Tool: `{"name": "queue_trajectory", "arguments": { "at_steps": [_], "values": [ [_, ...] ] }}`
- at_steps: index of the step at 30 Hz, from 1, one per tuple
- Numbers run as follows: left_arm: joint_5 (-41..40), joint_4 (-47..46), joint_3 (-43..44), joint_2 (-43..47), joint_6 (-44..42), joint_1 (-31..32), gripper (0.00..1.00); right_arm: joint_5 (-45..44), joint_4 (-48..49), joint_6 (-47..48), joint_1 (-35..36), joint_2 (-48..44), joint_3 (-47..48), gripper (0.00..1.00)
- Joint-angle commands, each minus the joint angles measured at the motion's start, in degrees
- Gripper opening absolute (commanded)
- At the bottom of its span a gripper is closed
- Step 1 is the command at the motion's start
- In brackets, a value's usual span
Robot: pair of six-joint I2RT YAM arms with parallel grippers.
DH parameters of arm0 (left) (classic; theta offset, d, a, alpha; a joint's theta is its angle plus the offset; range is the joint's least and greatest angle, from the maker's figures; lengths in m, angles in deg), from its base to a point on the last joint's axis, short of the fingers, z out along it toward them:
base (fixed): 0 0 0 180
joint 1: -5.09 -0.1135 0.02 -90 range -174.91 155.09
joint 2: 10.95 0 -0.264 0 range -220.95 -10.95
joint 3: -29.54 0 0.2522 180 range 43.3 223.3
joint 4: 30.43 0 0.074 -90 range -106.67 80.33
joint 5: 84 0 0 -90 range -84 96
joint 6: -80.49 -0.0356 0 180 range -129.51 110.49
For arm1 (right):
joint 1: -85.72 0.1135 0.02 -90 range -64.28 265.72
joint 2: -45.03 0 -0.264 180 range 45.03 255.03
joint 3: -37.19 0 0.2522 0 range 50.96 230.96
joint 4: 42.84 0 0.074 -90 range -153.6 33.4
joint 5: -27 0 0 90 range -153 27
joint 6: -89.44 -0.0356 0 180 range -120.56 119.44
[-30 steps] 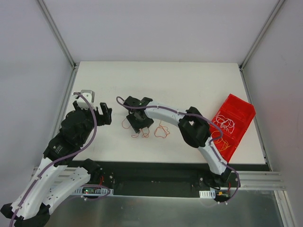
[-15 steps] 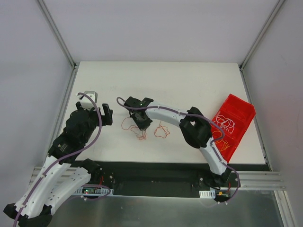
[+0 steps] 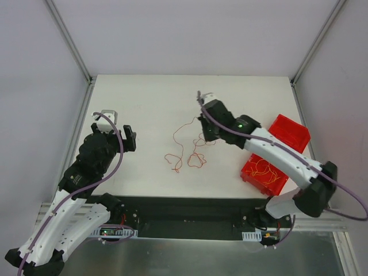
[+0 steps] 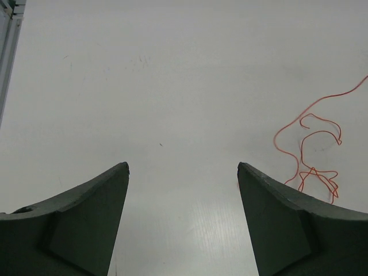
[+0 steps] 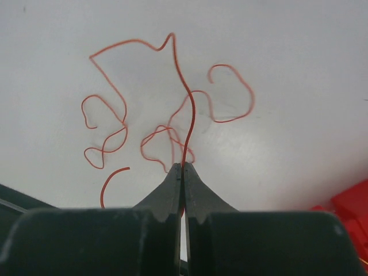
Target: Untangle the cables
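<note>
Early stage, by appearance: red-orange cables [image 3: 183,156] lie knotted on the bench [image 3: 144,98] left of the red bin [image 3: 290,129], yellow-orange cables [image 3: 265,171] heaped inside it, none laid out singly. Left fingers [image 4: 86,218], well left of the bin, stand apart and empty. Right fingers [image 5: 177,179], above the middle of the bench, are clamped on one red-orange strand leading to the knot.

White table [image 3: 144,98]: red cables [image 3: 184,152], red bin [image 3: 290,129]

A white table [image 3: 144,95] sits evenly lit between plain pale grey walls [image 3: 190,34], with slanting aluminium posts [image 3: 69,40] at upper left and right and a metal rail [image 3: 322,214] below.
</note>
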Motion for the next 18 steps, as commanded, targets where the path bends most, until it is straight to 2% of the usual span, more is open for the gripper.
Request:
{"name": "queue_trajectory", "arguments": {
  "at_steps": [1, 6, 9, 13, 18],
  "values": [
    [1.43, -1.91, -0.20, 0.41, -0.39, -0.65, 0.75, -1.63, 1.22, -0.79, -7.67, -14.41, -5.64, 0.01],
    [2.22, -2.00, -0.11, 1.20, -0.12, -0.74, 0.75, -0.40, 0.51, -0.62, -21.47, -30.59, -7.85, 0.01],
    [2.84, -2.00, -0.12, 1.55, -0.03, -0.74, 0.75, 0.56, -0.62, 0.08, -30.61, -36.32, -3.91, 0.01],
    [3.54, -2.00, -0.11, 1.90, 0.14, -0.74, 0.76, -3.90, -7.02, 4.28, -38.17, -35.55, 8.47, 0.01],
    [3.80, -2.00, -0.29, 2.69, 0.14, -0.74, 0.76, -7.43, -11.17, 7.29, -40.91, -30.54, 25.52, 0.01]
  ]
}}
